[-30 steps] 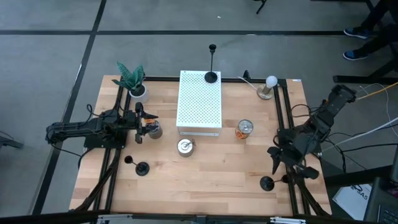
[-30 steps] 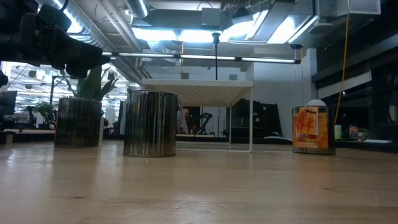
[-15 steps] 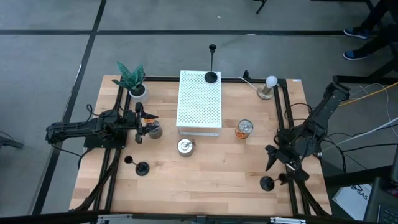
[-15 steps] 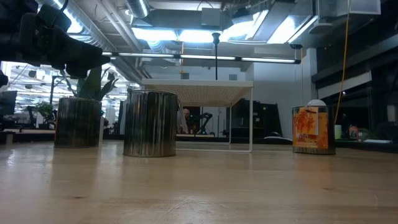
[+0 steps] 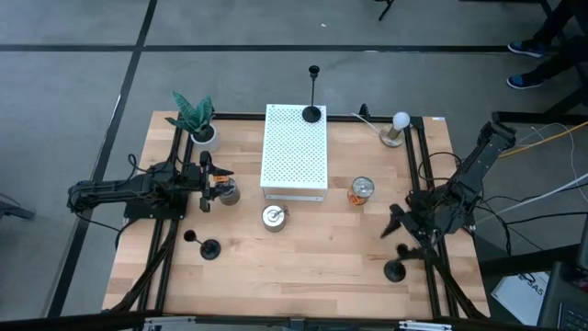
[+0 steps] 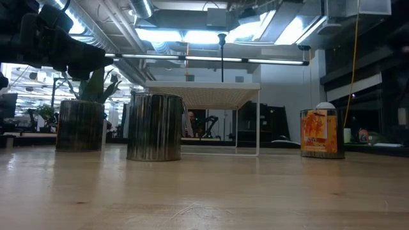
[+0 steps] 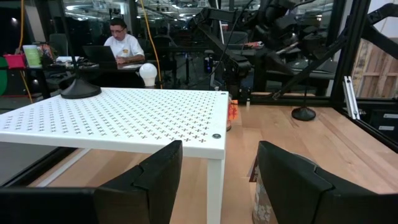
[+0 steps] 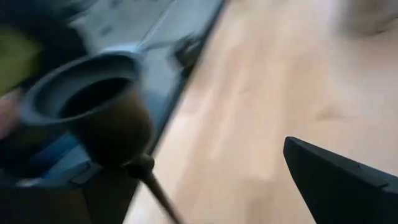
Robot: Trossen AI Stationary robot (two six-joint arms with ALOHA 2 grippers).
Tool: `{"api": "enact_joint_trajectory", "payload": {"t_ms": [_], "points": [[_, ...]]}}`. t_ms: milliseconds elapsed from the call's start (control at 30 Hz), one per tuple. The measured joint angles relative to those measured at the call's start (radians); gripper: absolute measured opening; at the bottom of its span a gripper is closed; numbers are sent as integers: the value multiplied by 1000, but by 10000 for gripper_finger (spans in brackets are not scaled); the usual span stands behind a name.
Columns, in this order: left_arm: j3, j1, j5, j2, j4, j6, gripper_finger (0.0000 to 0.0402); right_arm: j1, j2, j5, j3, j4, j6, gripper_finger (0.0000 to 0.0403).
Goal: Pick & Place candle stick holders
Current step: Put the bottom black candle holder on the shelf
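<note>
At the bench's point(image 5: 303, 257) left edge, the left gripper point(image 5: 208, 187) is held half open with nothing between its jaws, beside a silver tin point(image 5: 227, 191). One candle stick holder point(image 5: 209, 248) stands nearby, another point(image 5: 312, 113) on the white perforated shelf point(image 5: 295, 152). Over the third point(image 5: 394, 269), at the right front edge, the right gripper point(image 5: 401, 232) is poised, jaws spread wide and empty. Being rigid, smooth metal, tall and probably top-tippy, it is best clamped on the thin stem below the cup point(image 8: 84, 93).
</note>
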Motion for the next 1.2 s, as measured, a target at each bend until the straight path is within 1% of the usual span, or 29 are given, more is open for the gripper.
{"api": "enact_joint_trajectory", "payload": {"t_ms": [33,100,233,367,500,600,733,833,1033,1200], "points": [[0,0,0,0,0,0,208,0,0,63,0,-1,0,385],[0,0,0,0,0,0,207,-1,4,156,0,0,-5,385],[0,0,0,0,0,0,207,0,34,292,0,3,-27,385],[0,0,0,0,0,0,207,-1,94,413,0,29,-18,385],[0,0,0,0,0,0,207,0,158,403,0,70,-22,385],[0,0,0,0,0,0,208,-1,187,398,0,63,35,385],[0,0,0,0,0,0,208,0,217,343,0,83,54,385],[0,0,0,0,0,0,208,-4,222,329,0,81,71,385],[0,0,0,0,0,0,207,-43,222,351,0,100,79,385],[0,0,0,0,0,0,207,-110,222,297,0,119,97,385]]}}
